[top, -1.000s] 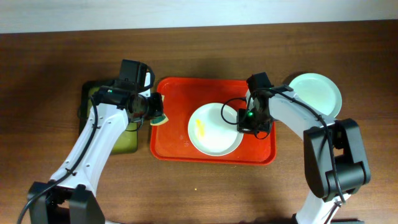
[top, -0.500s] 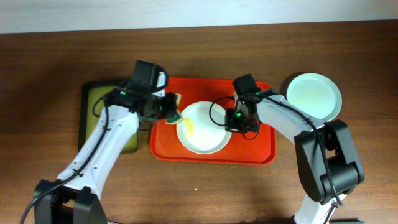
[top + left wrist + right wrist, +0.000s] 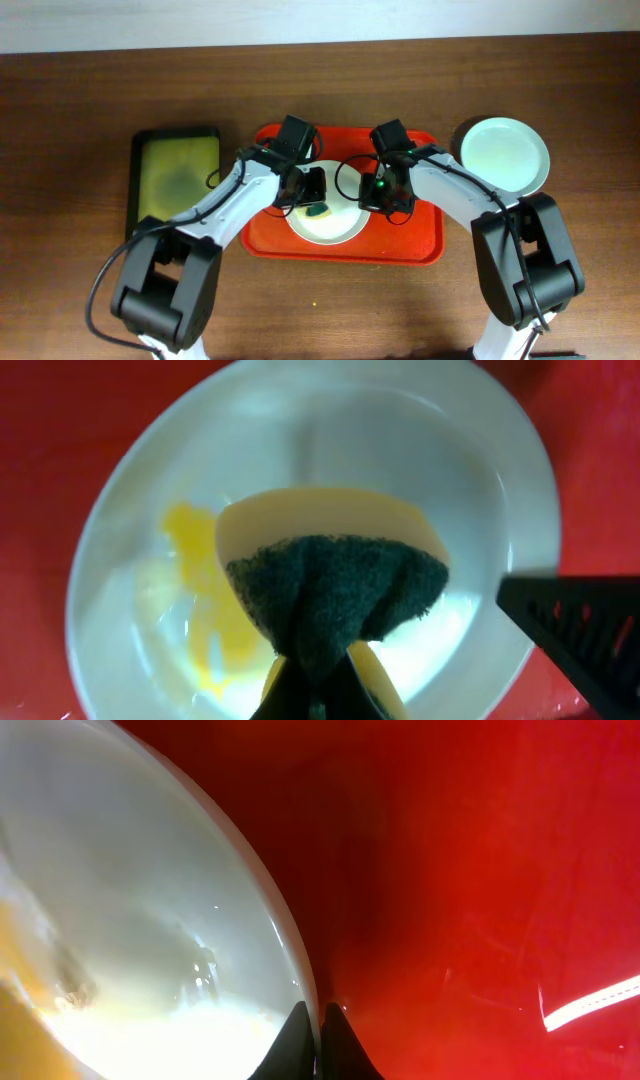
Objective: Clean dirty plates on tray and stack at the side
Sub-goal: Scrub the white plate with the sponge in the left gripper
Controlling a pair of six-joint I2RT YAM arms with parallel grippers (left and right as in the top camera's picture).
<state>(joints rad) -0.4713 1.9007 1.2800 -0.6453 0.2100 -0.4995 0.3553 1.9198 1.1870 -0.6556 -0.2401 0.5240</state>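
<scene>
A white plate with a yellow smear lies on the red tray. My left gripper is shut on a yellow sponge with a dark green scrub face and holds it over the plate's middle. My right gripper is shut on the plate's right rim, fingers either side of the edge. A pale mint plate sits on the table right of the tray. A third plate is not visible.
A black-rimmed yellow-green tray lies on the wooden table left of the red tray. The two arms meet over the red tray's middle.
My left gripper has carried the sponge rightward from the tray's left edge onto the plate. The plate, pinched by my right gripper, has shifted leftward on the tray.
</scene>
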